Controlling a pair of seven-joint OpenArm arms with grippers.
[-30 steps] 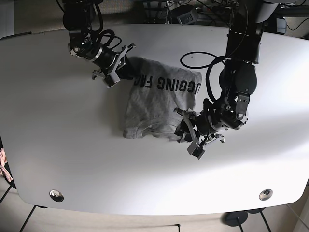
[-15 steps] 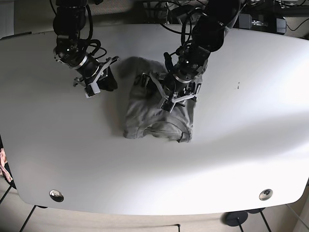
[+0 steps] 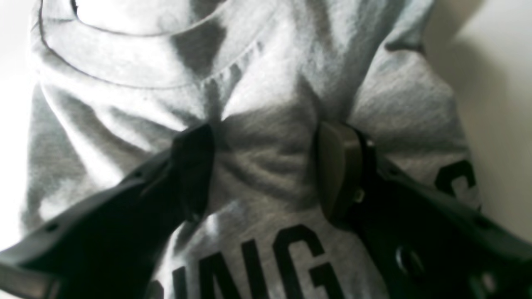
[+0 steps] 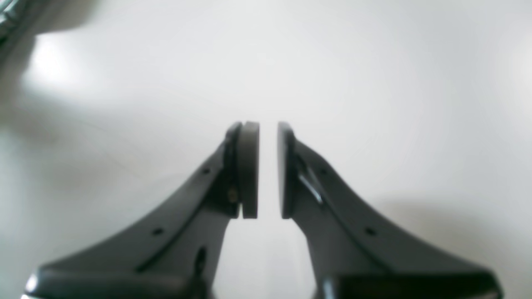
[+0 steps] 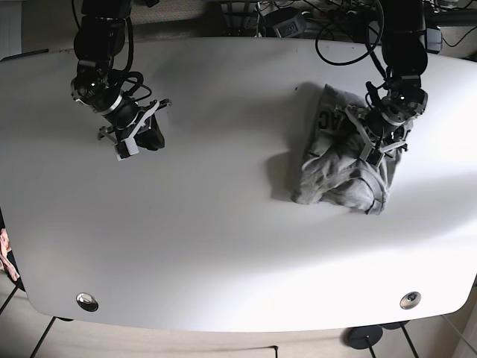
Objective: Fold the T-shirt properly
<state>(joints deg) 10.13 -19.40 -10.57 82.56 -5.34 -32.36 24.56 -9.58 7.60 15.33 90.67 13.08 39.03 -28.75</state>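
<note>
Left wrist: left pincer point(image 3: 264, 170) spread wide, pads pressed down into the shirt point(image 3: 266, 104) w/ a ridge of grey cloth bunched between them. Not closed on it; whether the cloth is actually gripped, can't tell. Collar opening visible at top of frame, black print letters at bottom near the pincer base. Desk point(image 3: 498, 83) shows pale at the right edge.

Right wrist: right pincer point(image 4: 268, 170) nearly closed, narrow gap between pads, nothing in it. Only bare desk point(image 4: 374, 83) under it. Just a bit of cloth in this view, at top left corner.

Base: shirt point(image 5: 343, 168) sits on the right part of the desk point(image 5: 223, 239), a compact rumpled bundle, roughly rectangular, print partly visible on its upper left. Left pincer point(image 5: 376, 130) on top of its upper right portion. Right pincer point(image 5: 141, 134) well apart, over the upper left of the desk, idle.

Progress (judgement): main folds appear done, since the shirt is reduced to a small packet. But edges are uneven, surface wrinkled, one side lifted. Left to do: flatten/square the bundle, release, withdraw arm. Risk: lifting w/ cloth caught between pads could undo the fold.
</note>
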